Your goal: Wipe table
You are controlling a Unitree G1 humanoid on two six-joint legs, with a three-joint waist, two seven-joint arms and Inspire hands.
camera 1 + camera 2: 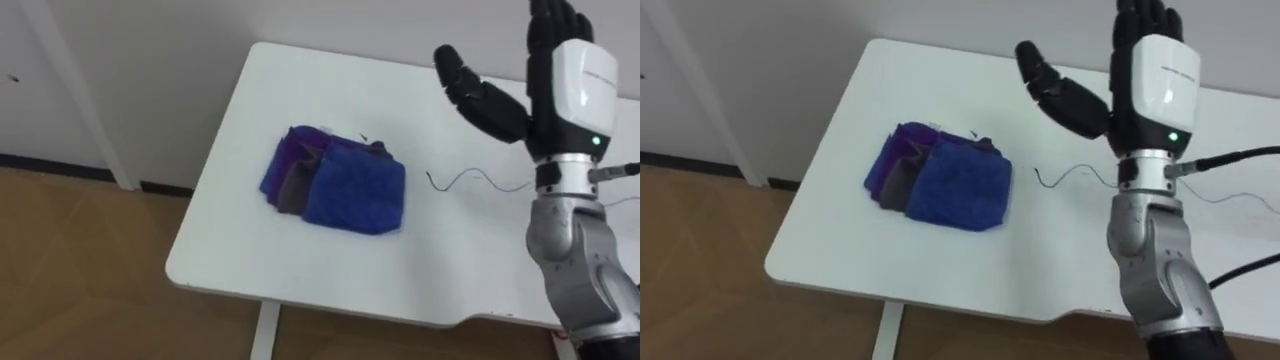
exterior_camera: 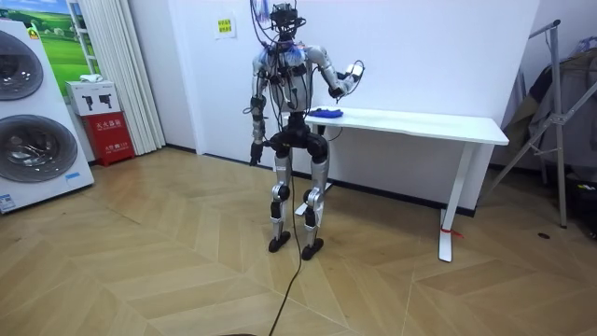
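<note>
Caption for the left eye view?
Right hand raised open above the white table, apart from the folded blue and purple cloth lying on it.

white table [image 1: 240,260] bears a folded blue-purple cloth [image 1: 335,182] and a thin wire [image 1: 470,180].

Bare tabletop all round the cloth, wall behind

The white table [image 1: 240,255] lies bare along its near edge and left corner, open to a reach from the front. The folded blue and purple cloth [image 1: 340,185] is the only bulk on it, toward the left end. A thin dark thread [image 1: 465,181] lies flat just right of it. The right hand [image 1: 548,100], fingers straight, hangs raised over the right part, and the wall [image 1: 150,60] closes the far side
</note>
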